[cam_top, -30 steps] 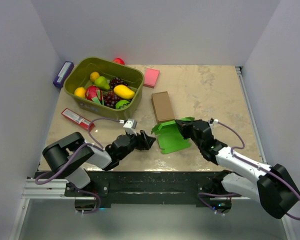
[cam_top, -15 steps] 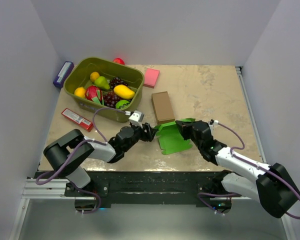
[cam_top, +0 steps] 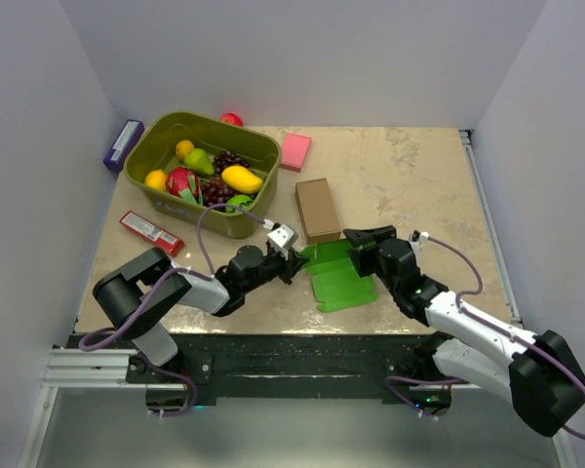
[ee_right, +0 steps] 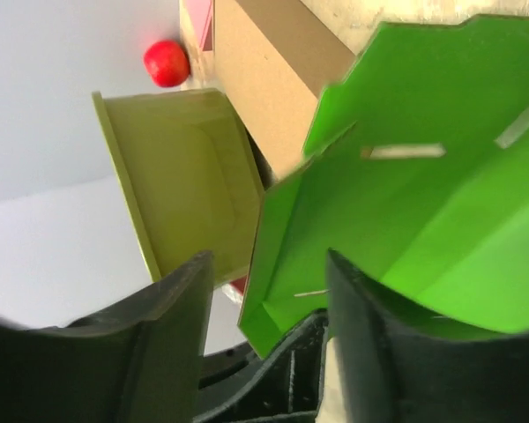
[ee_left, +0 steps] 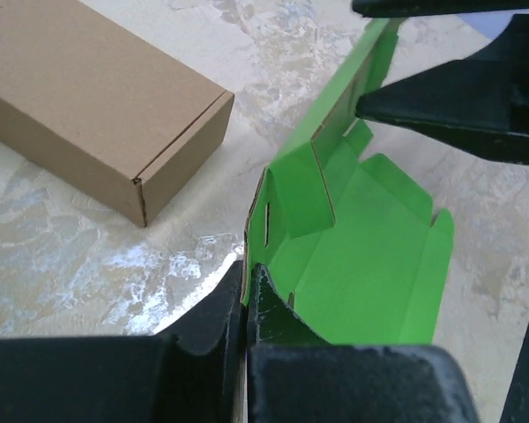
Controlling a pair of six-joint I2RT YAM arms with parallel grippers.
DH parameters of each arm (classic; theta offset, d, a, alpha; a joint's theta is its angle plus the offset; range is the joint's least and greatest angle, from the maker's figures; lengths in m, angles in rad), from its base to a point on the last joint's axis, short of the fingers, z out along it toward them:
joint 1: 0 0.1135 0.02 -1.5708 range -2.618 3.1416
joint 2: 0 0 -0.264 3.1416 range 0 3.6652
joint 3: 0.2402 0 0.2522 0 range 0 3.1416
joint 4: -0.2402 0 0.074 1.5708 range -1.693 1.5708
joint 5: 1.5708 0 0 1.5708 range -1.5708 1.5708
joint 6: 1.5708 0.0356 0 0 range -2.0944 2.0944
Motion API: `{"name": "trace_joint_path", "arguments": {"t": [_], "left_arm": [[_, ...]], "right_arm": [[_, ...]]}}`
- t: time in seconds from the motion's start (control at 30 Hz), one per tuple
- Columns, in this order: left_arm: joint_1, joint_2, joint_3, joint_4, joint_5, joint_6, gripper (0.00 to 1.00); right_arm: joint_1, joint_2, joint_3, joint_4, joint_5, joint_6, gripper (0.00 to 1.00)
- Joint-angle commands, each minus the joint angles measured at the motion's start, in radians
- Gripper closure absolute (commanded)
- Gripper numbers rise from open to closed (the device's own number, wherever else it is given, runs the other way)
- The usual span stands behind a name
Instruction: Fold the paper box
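**A:** We start at the left gripper [ee_left: 247, 275]. What do we log?

**B:** Its jaws are pressed flat together. They pinch the near corner of the paper box [ee_left: 370, 264], with thin green card nipped between the two black fingers. The wrist view shows this plainly.

**A:** And the right gripper [ee_right: 269, 264]?

**B:** Its fingers stand well apart, with a raised green flap in the gap between them. We cannot tell whether either pad touches the card. We see nothing clamped there.

**A:** Where does the box sit?

**B:** It is on the table [cam_top: 409, 175], towards the front edge and about centre, between the two grippers. It is partly folded. The base panel lies flat and the long wall on the far side stands up. A slot and small tabs show at the end by the left fingers.

**A:** What are the neighbours, working outward?

**B:** A brown cardboard box [cam_top: 317, 208] lies just beyond the green card, closed and flat, with a gap between them. Farther back is a pink square pad [cam_top: 294, 151], beside an olive tub [cam_top: 263, 146]. The tub holds fruit; we make out yellow, red and green pieces and dark grapes. A red ball [cam_top: 232, 119] sits behind the tub by the back wall. A red packet [cam_top: 150, 232] lies on the table left of the tub's near side. A purple box [cam_top: 124, 143] sits at the far left edge, against the side wall
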Motion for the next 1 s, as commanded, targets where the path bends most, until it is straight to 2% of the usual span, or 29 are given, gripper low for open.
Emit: {"name": "trace_joint_path", "arguments": {"t": [0.0, 0.03, 0.07, 0.1, 0.17, 0.23, 0.43, 0.67, 0.8, 0.97], "left_arm": [[0.005, -0.056, 0.020, -0.058, -0.066, 0.024, 1.00], [0.007, -0.065, 0.037, -0.145, -0.079, 0.010, 1.00], [0.016, -0.082, 0.048, -0.191, -0.106, -0.028, 1.00], [0.027, -0.088, 0.061, -0.240, -0.108, -0.052, 1.00], [0.073, -0.094, 0.098, -0.360, -0.046, -0.136, 1.00], [0.105, -0.094, 0.118, -0.411, 0.024, -0.196, 1.00], [0.162, -0.097, 0.141, -0.493, 0.162, -0.235, 1.00], [0.183, -0.108, 0.175, -0.566, 0.233, -0.247, 1.00], [0.189, -0.114, 0.174, -0.575, 0.260, -0.260, 1.00], [0.196, -0.131, 0.166, -0.584, 0.271, -0.260, 1.00]], "right_arm": [[0.005, -0.092, 0.041, -0.091, 0.074, -0.191, 0.23], [0.005, -0.130, 0.044, -0.094, 0.085, -0.236, 0.21], [0.005, -0.146, 0.058, -0.099, 0.098, -0.354, 0.20], [0.012, -0.154, 0.064, -0.088, 0.085, -0.419, 0.21], [0.032, -0.131, 0.099, -0.064, 0.070, -0.605, 0.24], [0.102, -0.074, 0.169, -0.100, 0.075, -0.764, 0.26], [0.337, 0.125, 0.271, -0.149, 0.173, -1.003, 0.29], [0.507, 0.397, 0.395, -0.222, 0.295, -1.090, 0.31], [0.554, 0.527, 0.449, -0.231, 0.360, -1.090, 0.37], [0.560, 0.593, 0.464, -0.228, 0.398, -1.068, 0.44]]}}
